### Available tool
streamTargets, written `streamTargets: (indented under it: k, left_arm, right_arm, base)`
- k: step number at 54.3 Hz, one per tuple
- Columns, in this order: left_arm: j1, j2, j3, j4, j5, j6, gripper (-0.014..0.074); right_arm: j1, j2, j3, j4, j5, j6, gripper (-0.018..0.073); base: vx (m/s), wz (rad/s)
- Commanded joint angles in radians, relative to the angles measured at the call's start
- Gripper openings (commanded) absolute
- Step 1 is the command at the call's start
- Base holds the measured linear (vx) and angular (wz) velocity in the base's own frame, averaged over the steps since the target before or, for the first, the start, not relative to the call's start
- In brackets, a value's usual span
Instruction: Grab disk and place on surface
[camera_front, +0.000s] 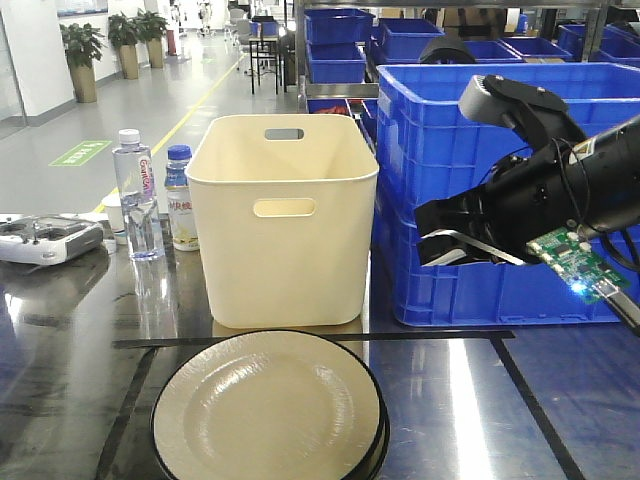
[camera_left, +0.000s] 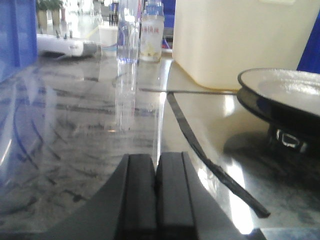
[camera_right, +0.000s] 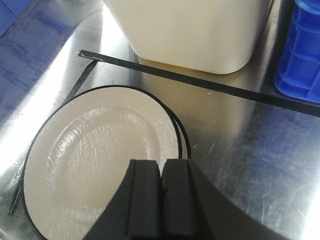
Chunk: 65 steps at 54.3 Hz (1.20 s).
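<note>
disk (camera_front: 268, 405) cut off below | left gripper (camera_left: 156, 172) closed | right gripper (camera_right: 161, 172) closed, empty

The plate's (camera_front: 268, 405) near edge is cut off by the frame.

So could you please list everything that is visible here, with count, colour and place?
plates: at least two stacked, cream with black rim, inside the taped rectangle on the tabletop
tabletop: one, shiny grey metal, black tape lines
bin: one, cream, behind the plates
crates: several, blue, right and behind
bottles: two, one clear, one white with blue cap, left of the bin
remote controller: one, white, far left
left end effector: black, shut, low over the tabletop
right end effector: black, shut, above and to the right of the plates
</note>
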<state>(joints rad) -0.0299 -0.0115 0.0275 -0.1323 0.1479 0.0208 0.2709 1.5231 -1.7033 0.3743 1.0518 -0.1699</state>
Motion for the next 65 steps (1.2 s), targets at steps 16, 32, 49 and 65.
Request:
streamTargets:
  k: [16, 32, 49, 65]
  left_arm:
    - [-0.001, -0.013, -0.022, -0.002, -0.023, -0.002, -0.0008]
    - [-0.001, -0.013, -0.022, -0.002, -0.023, -0.002, -0.0008]
    - [-0.001, -0.013, -0.022, -0.002, -0.023, -0.002, -0.0008]
    - [-0.001, -0.013, -0.022, -0.002, -0.023, -0.002, -0.0008]
  right_arm:
    - [-0.003, -0.037, -0.032, 0.023, -0.056, -0.004, -0.0011]
    - [-0.003, -0.037, -0.032, 0.023, -0.056, -0.004, -0.0011]
    - [-0.003, -0.037, -0.032, 0.02, -0.056, -0.004, -0.0011]
    - [-0.002, -0.185, 0.11, -0.028, -0.11, -0.004, -0.0011]
  base:
    - [0.0, 0.0]
    - [0.0, 0.0]
    - [0.0, 0.0]
    - [0.0, 0.0]
